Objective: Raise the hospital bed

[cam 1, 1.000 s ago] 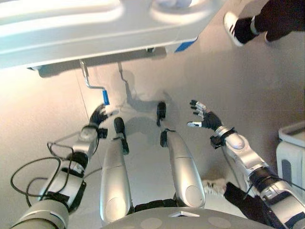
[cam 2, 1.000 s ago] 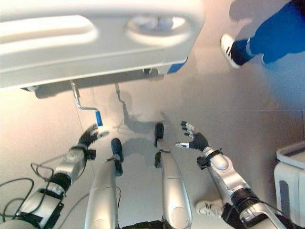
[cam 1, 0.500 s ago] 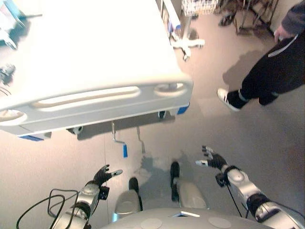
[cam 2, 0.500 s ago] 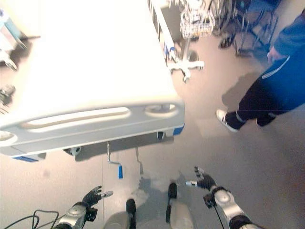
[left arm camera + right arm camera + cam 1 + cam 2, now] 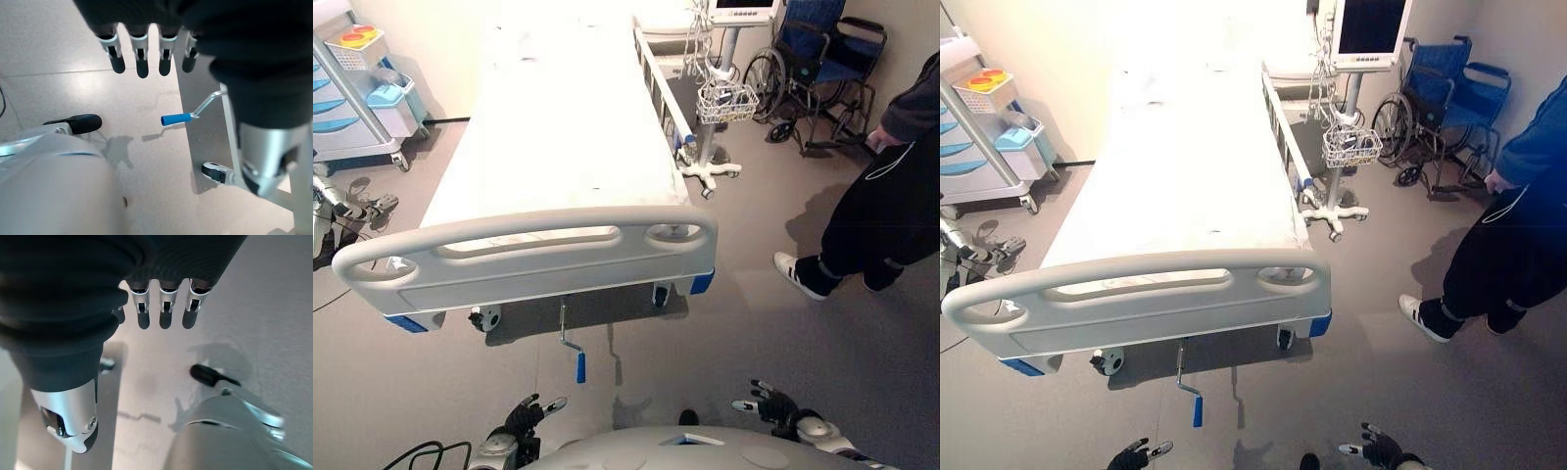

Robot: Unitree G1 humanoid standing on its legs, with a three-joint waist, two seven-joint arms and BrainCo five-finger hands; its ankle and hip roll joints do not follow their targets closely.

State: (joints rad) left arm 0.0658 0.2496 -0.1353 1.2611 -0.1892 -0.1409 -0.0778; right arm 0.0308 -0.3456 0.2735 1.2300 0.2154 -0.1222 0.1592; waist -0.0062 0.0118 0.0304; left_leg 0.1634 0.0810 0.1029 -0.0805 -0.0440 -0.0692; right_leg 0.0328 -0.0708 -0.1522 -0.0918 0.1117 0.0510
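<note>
Both hands hang low with fingers spread and holding nothing — left hand (image 5: 523, 419) near the blue-handled crank (image 5: 576, 354) under the bed (image 5: 538, 257), right hand (image 5: 773, 403) well apart.

Probably a hospital ward: bed (image 5: 1175, 196), wheelchair (image 5: 1449, 108), monitor stand (image 5: 1356, 59).

Left hand (image 5: 146, 29): wore a dark ribbed cover over its back and wrist.
Left fingers (image 5: 142, 61): silver segments ended in rounded dark tips, set in a row.
Right hand (image 5: 68, 293): had the same black ribbed, bellows-like cover, with a silver-grey thumb below it.
Right fingers (image 5: 165, 313): silver with dark oval tips.
</note>
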